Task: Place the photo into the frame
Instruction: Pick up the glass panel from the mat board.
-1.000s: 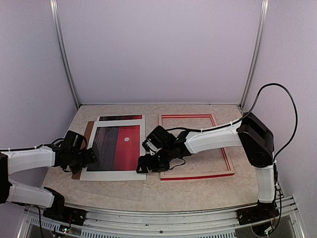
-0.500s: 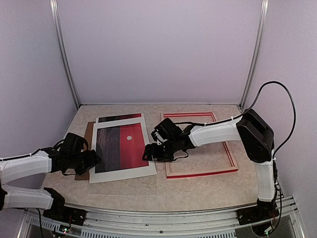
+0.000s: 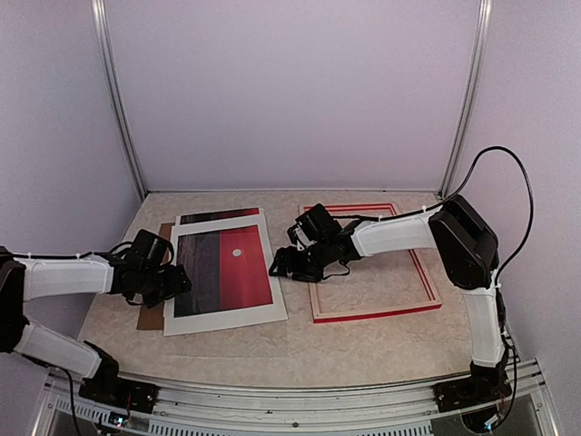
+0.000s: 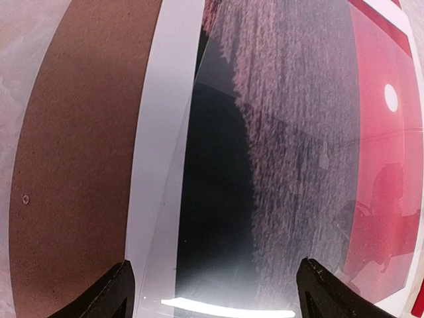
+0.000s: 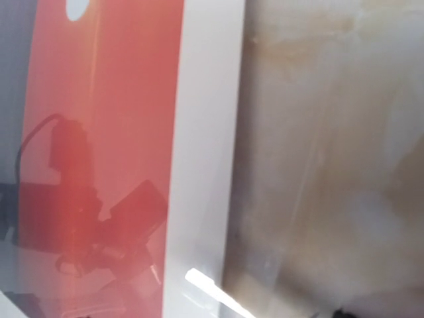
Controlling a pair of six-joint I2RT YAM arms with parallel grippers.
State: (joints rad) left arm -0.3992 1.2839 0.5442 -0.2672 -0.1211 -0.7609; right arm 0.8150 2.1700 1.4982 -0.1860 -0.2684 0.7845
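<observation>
Hovering left hand [image 3: 177, 283]: fingers spread, at photo's [image 3: 222, 270] dark side
Right hand [image 3: 280, 265]: at photo's red side, fingers spread
Frame [image 3: 377, 314]: right of photo

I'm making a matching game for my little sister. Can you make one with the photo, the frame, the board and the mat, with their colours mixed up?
Things:
1 photo
2 frame
3 board
4 mat

Colours:
a plain brown
b plain white
c red rim
d half red, half dark

Pairs: 1-d, 2-c, 3-a, 4-b
</observation>
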